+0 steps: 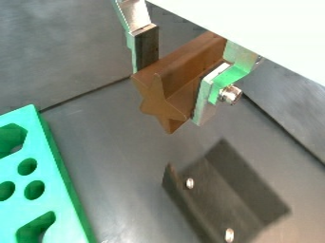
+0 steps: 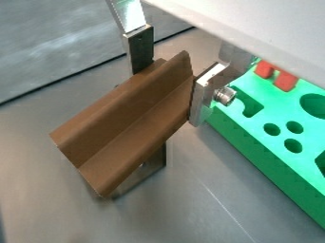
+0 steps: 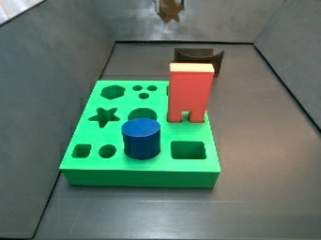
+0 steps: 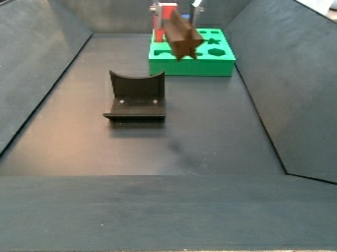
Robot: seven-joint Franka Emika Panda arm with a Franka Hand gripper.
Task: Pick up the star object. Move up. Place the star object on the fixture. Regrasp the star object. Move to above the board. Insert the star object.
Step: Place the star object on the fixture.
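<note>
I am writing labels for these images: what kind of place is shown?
Probably a robot test enclosure: dark sloped walls, a green board with shaped holes, the fixture, and the gripper holding the star object aloft.

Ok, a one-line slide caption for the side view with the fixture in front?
Hand holds the dark brown star-shaped prism aloft, beyond the dark fixture, before the green board.

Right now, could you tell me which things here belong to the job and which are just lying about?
For the job: star object, held aloft in the gripper jaws; fixture; board.
Lying about: red block, blue cylinder, both standing on the board.
</note>
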